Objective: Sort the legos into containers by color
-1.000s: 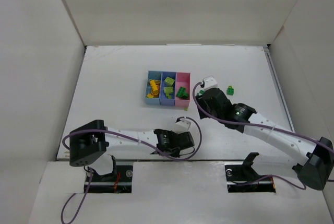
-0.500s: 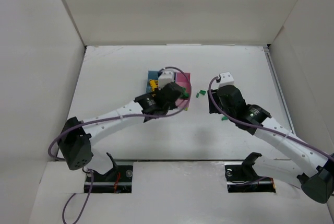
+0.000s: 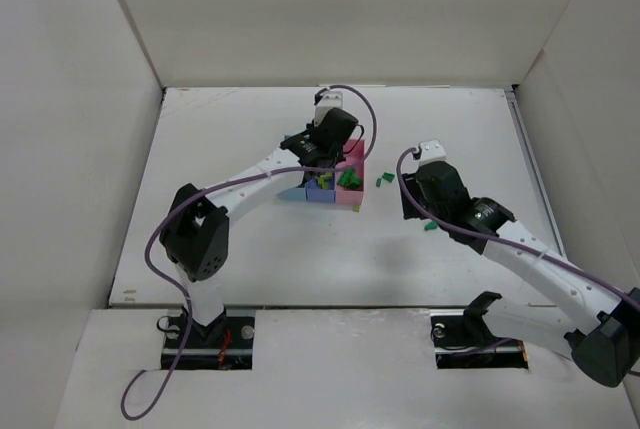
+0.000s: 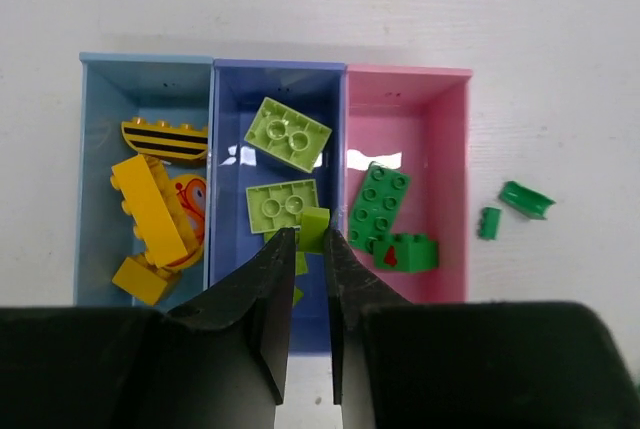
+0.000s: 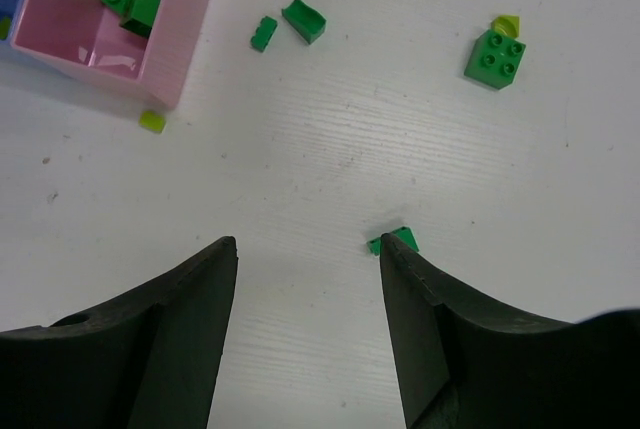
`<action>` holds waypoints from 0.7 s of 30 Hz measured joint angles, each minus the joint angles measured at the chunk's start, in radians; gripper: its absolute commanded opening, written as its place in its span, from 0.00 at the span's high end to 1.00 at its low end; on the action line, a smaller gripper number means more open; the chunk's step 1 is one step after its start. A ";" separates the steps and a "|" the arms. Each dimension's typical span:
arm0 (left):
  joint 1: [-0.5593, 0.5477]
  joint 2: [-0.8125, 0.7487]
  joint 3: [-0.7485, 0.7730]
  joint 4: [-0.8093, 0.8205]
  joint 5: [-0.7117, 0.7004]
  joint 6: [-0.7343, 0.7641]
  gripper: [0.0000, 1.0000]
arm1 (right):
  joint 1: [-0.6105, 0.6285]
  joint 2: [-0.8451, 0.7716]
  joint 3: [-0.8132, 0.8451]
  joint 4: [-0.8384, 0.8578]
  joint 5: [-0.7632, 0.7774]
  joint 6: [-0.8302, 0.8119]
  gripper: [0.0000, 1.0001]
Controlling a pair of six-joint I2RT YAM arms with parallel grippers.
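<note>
Both reaching forward, left claw (image 4: 311,241) gripping lime brick (image 4: 314,222) over periwinkle bin (image 4: 279,66), right claw (image 5: 308,249) spread

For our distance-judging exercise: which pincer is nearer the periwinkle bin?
Left. The left pincer hangs right above the periwinkle bin, shut on a lime brick; the right pincer is open over the table, off beyond the pink bin.
</note>
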 measured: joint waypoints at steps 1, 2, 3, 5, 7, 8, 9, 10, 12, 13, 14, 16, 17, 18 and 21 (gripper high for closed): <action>0.010 0.021 0.006 -0.003 0.004 0.003 0.86 | -0.003 0.000 0.000 0.000 -0.003 -0.004 0.36; 0.020 0.036 0.007 -0.010 0.008 0.005 0.86 | -0.003 0.000 -0.001 0.001 -0.007 -0.007 0.36; 0.027 0.046 0.007 -0.020 0.012 0.005 0.82 | -0.003 0.000 -0.004 0.004 -0.011 -0.008 0.36; 0.041 0.055 0.007 -0.034 0.016 0.010 0.68 | -0.003 0.000 -0.015 0.007 -0.021 -0.013 0.36; 0.048 0.055 0.007 -0.036 0.019 0.010 0.61 | -0.003 0.003 -0.031 0.010 -0.033 -0.019 0.36; 0.048 0.054 0.007 -0.031 0.020 0.010 0.61 | -0.003 0.007 -0.035 0.009 -0.041 -0.027 0.36; 0.047 0.054 0.007 -0.028 0.023 0.010 0.61 | -0.003 0.013 -0.039 0.013 -0.052 -0.037 0.36; 0.046 0.054 0.007 -0.029 0.026 0.011 0.60 | -0.003 0.021 -0.041 0.018 -0.065 -0.044 0.36; 0.045 0.054 0.007 -0.028 0.031 0.013 0.60 | -0.003 0.039 -0.044 0.028 -0.092 -0.068 0.36; 0.045 0.054 0.007 -0.027 0.034 0.013 0.60 | -0.003 0.049 -0.044 0.035 -0.108 -0.081 0.36; 0.044 0.054 0.007 -0.027 0.039 0.013 0.60 | -0.003 0.059 -0.046 0.045 -0.126 -0.096 0.36; 0.044 0.054 0.007 -0.029 0.045 0.013 0.47 | -0.003 0.072 -0.050 0.068 -0.156 -0.126 0.36; 0.044 0.053 0.006 -0.029 0.046 0.017 0.33 | 0.000 0.076 -0.053 0.084 -0.167 -0.139 0.36; 0.044 0.047 0.003 -0.029 0.049 0.016 0.19 | 0.006 0.078 -0.060 0.109 -0.178 -0.151 0.36; 0.044 -0.007 -0.055 -0.024 0.058 0.002 0.01 | 0.045 0.099 -0.076 0.195 -0.205 -0.179 0.37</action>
